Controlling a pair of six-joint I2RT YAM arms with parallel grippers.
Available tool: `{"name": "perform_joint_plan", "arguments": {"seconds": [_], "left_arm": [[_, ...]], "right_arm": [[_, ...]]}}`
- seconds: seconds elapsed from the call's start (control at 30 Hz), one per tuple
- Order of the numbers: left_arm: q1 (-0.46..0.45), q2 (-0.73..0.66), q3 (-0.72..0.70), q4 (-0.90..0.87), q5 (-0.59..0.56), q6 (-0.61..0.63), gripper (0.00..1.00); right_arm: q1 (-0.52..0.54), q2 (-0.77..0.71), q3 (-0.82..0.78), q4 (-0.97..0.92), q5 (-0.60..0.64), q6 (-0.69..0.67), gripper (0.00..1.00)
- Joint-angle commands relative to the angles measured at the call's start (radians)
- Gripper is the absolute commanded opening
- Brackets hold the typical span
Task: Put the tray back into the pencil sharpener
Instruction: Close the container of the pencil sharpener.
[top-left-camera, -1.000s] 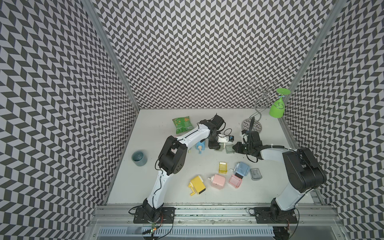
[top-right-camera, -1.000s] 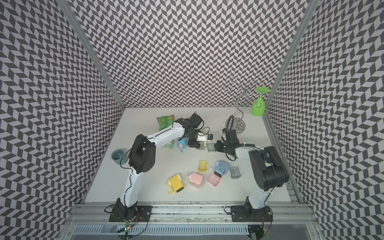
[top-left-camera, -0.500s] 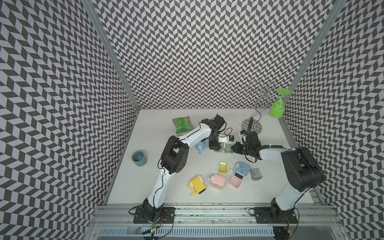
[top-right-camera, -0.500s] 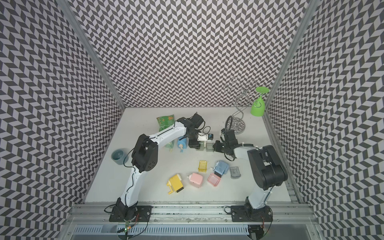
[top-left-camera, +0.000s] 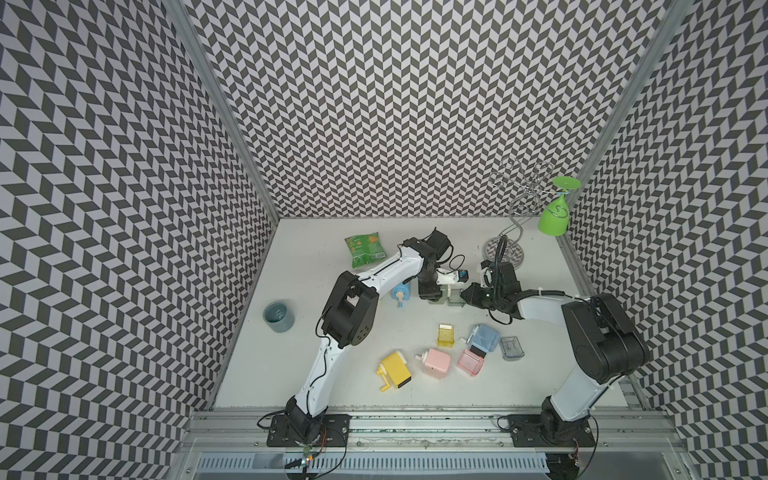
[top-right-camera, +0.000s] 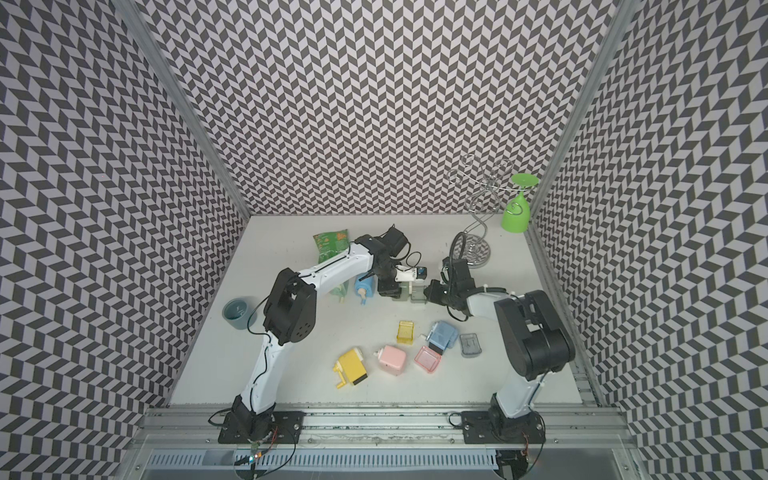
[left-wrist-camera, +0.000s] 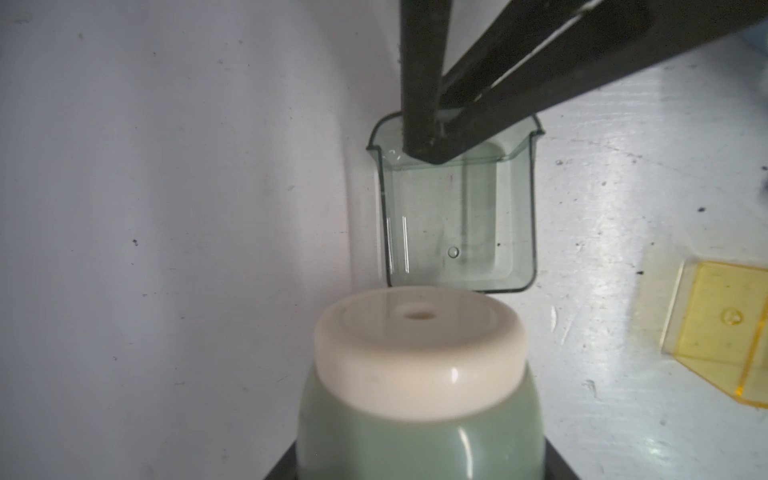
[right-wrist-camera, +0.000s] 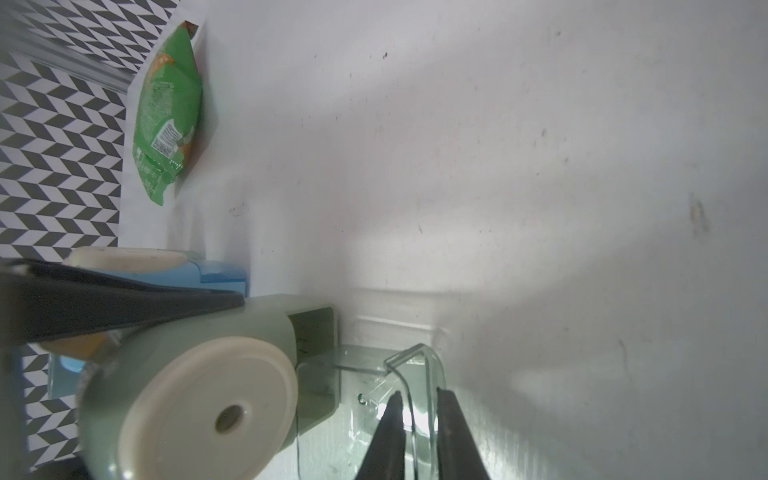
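tray (left-wrist-camera: 457, 216) flat on the table (left-wrist-camera: 166, 208), one short end right at the slot side of the green sharpener (right-wrist-camera: 187, 395). Opposite end wall sits between the right gripper (right-wrist-camera: 419, 392) fingers, a narrow pinch on that wall. left gripper (top-left-camera: 430, 293) clamped on the sharpener body, one black finger along its side. Sharpener's cream cap hides the tray's near edge in left wrist view, so can't tell how far into the slot it is. Both top views: joint tiny, mostly under the grippers.
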Motion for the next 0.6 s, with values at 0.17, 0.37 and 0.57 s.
{"name": "perform_joint_plan", "arguments": {"seconds": [0.17, 0.37, 0.57], "left_arm": [[-0.013, 0.003, 0.015, 0.026, 0.060, -0.009, 0.56], [-0.005, -0.018, -0.010, 0.038, 0.047, -0.010, 0.56], [-0.005, -0.020, -0.015, 0.044, 0.050, -0.013, 0.56]], "right_arm": [[0.008, -0.003, 0.033, 0.031, 0.005, 0.085, 0.21], [0.008, -0.030, 0.031, -0.011, 0.107, 0.053, 0.21], [0.009, -0.019, 0.033, 0.006, 0.070, 0.048, 0.21]]}}
